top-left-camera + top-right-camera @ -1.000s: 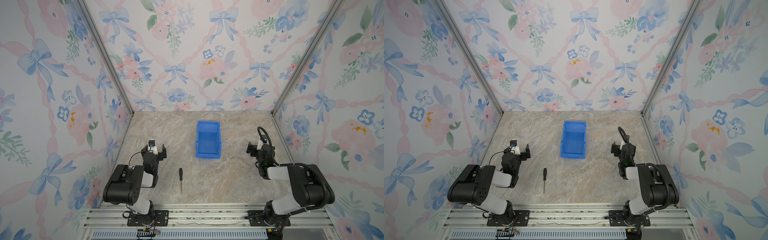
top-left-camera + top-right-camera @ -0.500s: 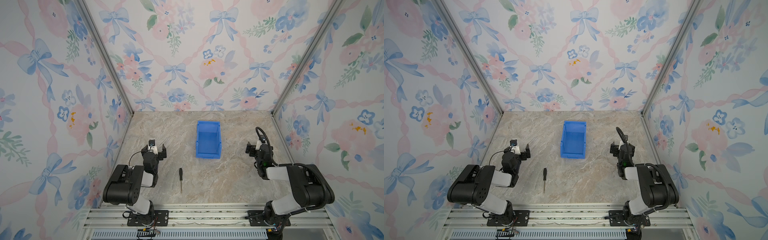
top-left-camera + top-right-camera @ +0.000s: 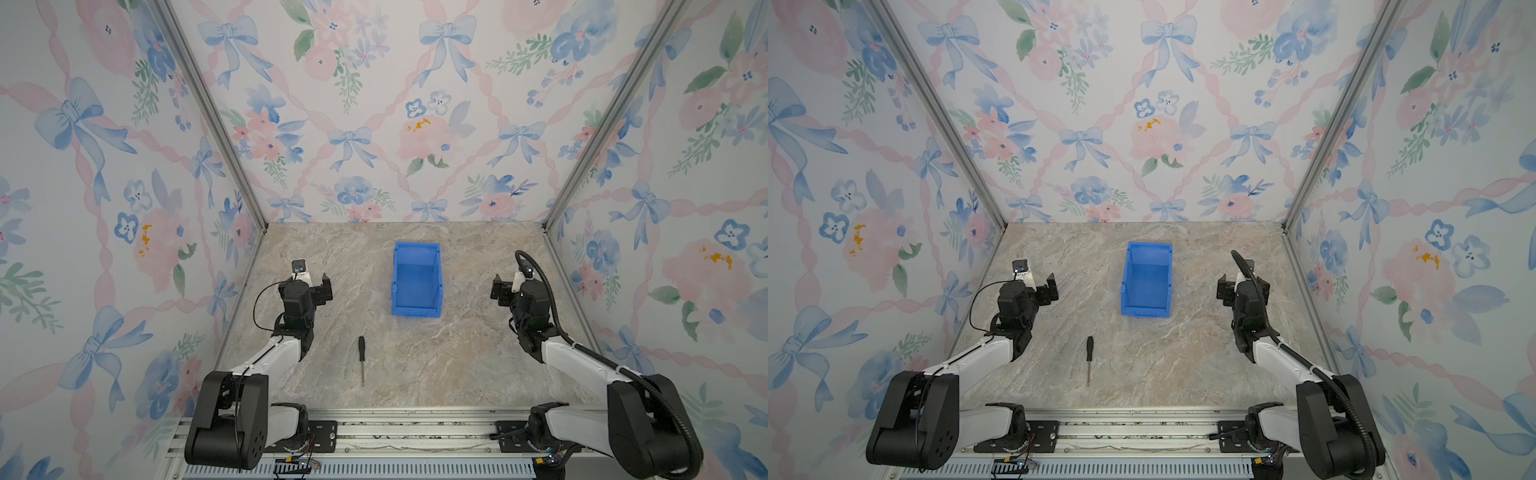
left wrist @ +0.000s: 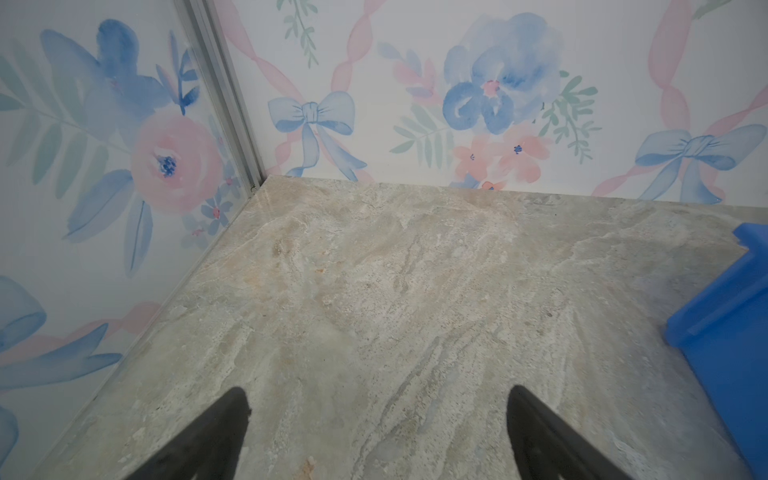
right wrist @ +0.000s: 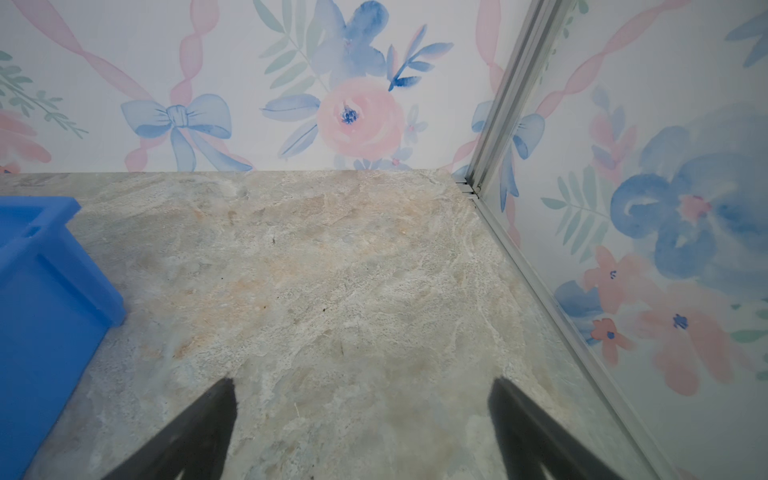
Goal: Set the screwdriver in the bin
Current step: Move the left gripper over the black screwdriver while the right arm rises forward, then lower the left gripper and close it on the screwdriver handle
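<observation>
Seen from overhead, a marble-patterned worktop [image 3: 465,357] sat inside a booth lined with floral wallpaper. A small screwdriver [image 3: 361,358] with a black handle and a thin metal shaft lay flat near the front edge. Its handle pointed toward the back, and nothing touched it. A bright blue bin [image 3: 417,311] stood empty further back, near the middle, well apart from the screwdriver.

The left arm [image 3: 282,353] hovered close to the left wall. In the left wrist view its jaws were wide apart and empty over bare worktop. The right arm [image 3: 561,353] mirrored it on the right side, with its jaws also apart and holding nothing.

The task appeared to be at its very start, with the reach for the screwdriver not yet begun. The left arm seemed the nearer one. The next move likely called for drawing its jaws back toward the front edge, lowering them astride the handle, and closing.
</observation>
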Robot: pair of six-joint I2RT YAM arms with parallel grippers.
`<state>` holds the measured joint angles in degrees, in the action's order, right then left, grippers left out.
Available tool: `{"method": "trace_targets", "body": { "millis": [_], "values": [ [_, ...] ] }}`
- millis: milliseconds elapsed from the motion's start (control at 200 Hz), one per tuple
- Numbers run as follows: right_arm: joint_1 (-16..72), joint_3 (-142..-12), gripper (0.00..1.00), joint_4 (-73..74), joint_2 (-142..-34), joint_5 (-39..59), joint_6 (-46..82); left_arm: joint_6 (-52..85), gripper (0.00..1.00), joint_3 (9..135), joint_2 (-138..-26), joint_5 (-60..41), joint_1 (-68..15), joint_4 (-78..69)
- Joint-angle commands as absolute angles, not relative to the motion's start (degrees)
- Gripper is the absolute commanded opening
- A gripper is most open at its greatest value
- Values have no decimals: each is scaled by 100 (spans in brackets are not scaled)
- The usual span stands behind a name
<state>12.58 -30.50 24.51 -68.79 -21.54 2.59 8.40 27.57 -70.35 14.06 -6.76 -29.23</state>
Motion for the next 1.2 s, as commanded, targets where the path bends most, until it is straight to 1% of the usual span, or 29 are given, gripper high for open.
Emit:
{"method": "trace_targets", "body": {
  "millis": [0, 70, 175, 265, 415, 590, 735, 930, 1045, 1195],
  "values": [
    [1592, -3642, 97, 938, -6612, -2458, 714, 1618, 97, 3150, -6715, 1808, -1099, -1273],
    [1871, -3794, 97, 631, -6453, -2566, 763, 2132, 98, 3636, -6708, 1742, -1244, -235],
    [2274, -3832, 97, 365, -6169, -2744, 987, 2611, 97, 4171, -6889, 1236, -1384, 986],
    [2535, -3887, 97, 13, -5987, -2782, 1310, 2666, 98, 4175, -6883, 817, -1699, 1193],
    [2772, -4158, 97, -675, -5852, -2636, 1565, 3085, 98, 4363, -6802, 921, -2347, 1809],
    [2821, -4824, 97, -1895, -6061, -2172, 1507, 3672, 97, 4651, -6931, 760, -2698, 2637],
    [2842, -5016, 97, -2287, -6107, -1525, 1455, 4072, 97, 4720, -7133, 710, -2954, 3027],
    [3127, -5095, 97, -2288, -6175, -838, 1242, 4532, 95, 4641, -7480, 699, -3296, 3243],
    [3414, -5264, 97, -2458, -6335, -802, 991, 4709, 95, 4650, -7708, 704, -3498, 3252],
    [3585, -5175, 97, -2370, -6367, -801, 1030, 4824, 92, 4617, -8043, 664, -3655, 3260]
  ]
}}
